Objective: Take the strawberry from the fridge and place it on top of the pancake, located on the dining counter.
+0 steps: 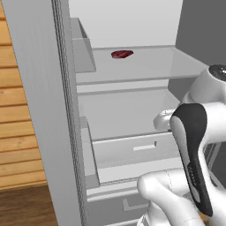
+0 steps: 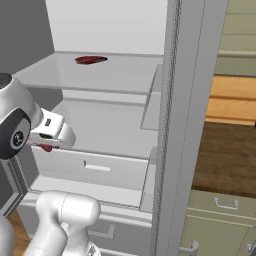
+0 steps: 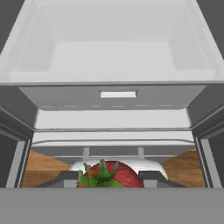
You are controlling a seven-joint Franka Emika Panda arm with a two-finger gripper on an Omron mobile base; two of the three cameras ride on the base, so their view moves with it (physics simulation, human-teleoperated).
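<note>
The fridge stands open in front of me, its pale shelves and a drawer showing. My gripper is shut on the strawberry, a red fruit with green leaves held between the finger tips. In the right base view the strawberry is a small red spot under the hand, just in front of the drawer and outside the shelves. The pancake and the dining counter are out of view.
A flat dark red item lies on the upper glass shelf. The fridge's open door rises close on the left in the left base view. A brown worktop over pale green cabinets lies to the right.
</note>
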